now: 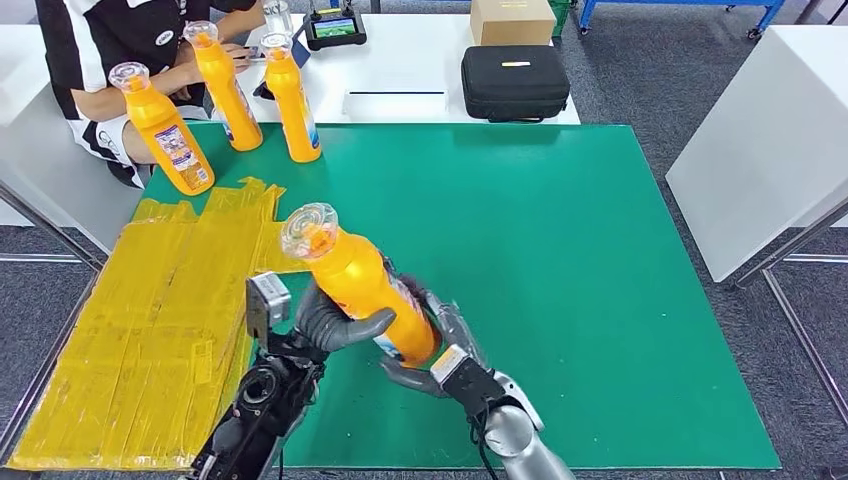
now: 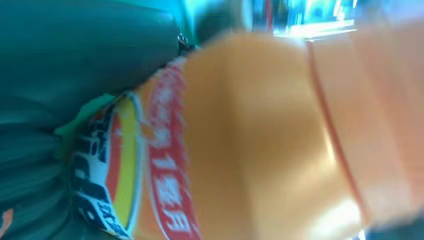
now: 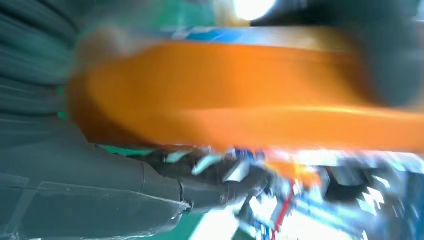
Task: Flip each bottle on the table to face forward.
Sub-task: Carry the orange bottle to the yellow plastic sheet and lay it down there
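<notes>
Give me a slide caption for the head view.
Both hands, left and right, grip a tilted orange bottle over the green mat.

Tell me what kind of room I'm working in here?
Likely a lab or test workspace, not a shop or home: a green mat covers the work table, a black equipment case and cardboard box sit on a white table behind, and a seated person watches.
</notes>
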### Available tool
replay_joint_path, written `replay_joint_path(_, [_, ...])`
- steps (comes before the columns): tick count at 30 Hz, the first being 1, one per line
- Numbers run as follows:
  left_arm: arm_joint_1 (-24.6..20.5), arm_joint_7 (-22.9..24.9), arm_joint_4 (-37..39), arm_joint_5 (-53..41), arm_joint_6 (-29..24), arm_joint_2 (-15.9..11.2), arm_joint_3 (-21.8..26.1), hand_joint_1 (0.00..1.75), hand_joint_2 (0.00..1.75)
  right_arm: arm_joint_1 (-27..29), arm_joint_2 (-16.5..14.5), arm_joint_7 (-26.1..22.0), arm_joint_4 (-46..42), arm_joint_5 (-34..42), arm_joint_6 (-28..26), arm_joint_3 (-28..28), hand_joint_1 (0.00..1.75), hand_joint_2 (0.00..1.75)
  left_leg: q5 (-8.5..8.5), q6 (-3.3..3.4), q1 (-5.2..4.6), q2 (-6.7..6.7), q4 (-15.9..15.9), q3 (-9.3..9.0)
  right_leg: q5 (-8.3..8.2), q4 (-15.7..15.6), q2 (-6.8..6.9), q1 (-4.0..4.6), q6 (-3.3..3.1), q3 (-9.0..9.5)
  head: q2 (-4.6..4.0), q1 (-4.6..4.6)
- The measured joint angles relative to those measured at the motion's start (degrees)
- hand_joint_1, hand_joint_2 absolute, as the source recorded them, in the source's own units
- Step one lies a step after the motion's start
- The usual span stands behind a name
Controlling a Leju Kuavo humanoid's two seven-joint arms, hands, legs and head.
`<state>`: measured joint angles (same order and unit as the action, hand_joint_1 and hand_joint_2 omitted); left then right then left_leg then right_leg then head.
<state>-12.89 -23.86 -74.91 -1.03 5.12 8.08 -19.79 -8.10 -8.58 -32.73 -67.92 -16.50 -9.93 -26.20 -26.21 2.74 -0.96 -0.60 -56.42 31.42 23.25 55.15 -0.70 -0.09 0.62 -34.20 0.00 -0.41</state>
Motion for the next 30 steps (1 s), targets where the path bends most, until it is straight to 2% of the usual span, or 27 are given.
replay_joint_path(2, [0.1,-0.1,-0.8,-5.6,-7.6,0.2,0.7,1.75,1.75,1.0,0.4,0.4,-3.8,0.7,-0.6,0.7,0.00,1.75,-0.03,-0.02,-0.01,0.09,0.0,-0.04,-0.01,0.0,-0.09,-0.01,0.00,-0.01,0.00,-0.05])
replay_joint_path(5, [0.2,-0.2,-1.5,-12.4,-15.4,0.0,2.1,1.75,1.75,2.5,1.0,0.5,-8.3,2.1,-1.0,1.4,0.00,1.75,-0.03,-0.04,0.00,0.05,0.0,-0.05,-0.01,0.0,-0.09,0.01,-0.01,-0.04,0.00,-0.18])
replay_joint_path(11, [-0.1,2.0,-2.7,-35.4,-34.5,-0.4,4.2,1.75,1.75,5.1,2.0,1.3,-17.3,6.4,-1.1,3.3,0.00,1.75,-0.01,-0.05,0.02,0.07,0.0,-0.03,0.00,0.0,-0.06,0.02,-0.01,-0.03,0.00,-0.18])
replay_joint_path(13, [-0.3,3.5,-2.6,-43.2,-39.0,-0.7,4.8,1.75,1.75,5.7,2.3,1.7,-20.0,6.6,-0.9,4.0,0.00,1.75,-0.01,-0.05,0.02,0.06,0.0,-0.03,0.00,0.0,-0.05,0.02,-0.01,-0.03,0.00,-0.17])
replay_joint_path(15, [-0.4,4.3,-2.6,-46.8,-40.9,-0.9,5.2,1.75,1.75,6.1,2.7,2.0,-22.0,6.6,-0.8,4.4,0.00,1.75,-0.01,-0.05,0.02,0.07,0.0,-0.03,0.00,0.0,-0.05,0.01,-0.01,-0.03,0.00,-0.18])
replay_joint_path(24, [-0.6,5.6,-2.6,-49.7,-41.8,-1.5,5.7,1.75,1.75,6.9,3.5,2.3,-25.6,6.6,-0.8,5.2,0.00,1.75,-0.01,-0.04,0.00,0.08,0.0,-0.03,0.00,0.0,-0.05,0.01,-0.01,-0.03,0.00,-0.18])
replay_joint_path(26, [-0.9,7.9,-2.4,-55.5,-42.9,-1.6,5.8,1.75,1.75,7.0,3.7,2.3,-26.0,6.7,-0.9,5.2,0.00,1.75,-0.02,-0.04,0.01,0.08,0.0,-0.03,0.00,0.0,-0.05,0.01,-0.01,-0.03,0.00,-0.18])
replay_joint_path(30, [-2.1,16.3,-0.7,-77.0,-41.9,-3.1,7.0,1.75,1.75,7.0,4.3,2.3,-27.1,7.8,-1.4,5.9,0.00,1.75,-0.02,-0.04,0.01,0.09,0.0,-0.04,0.00,0.0,-0.05,0.01,-0.01,-0.03,0.00,-0.17])
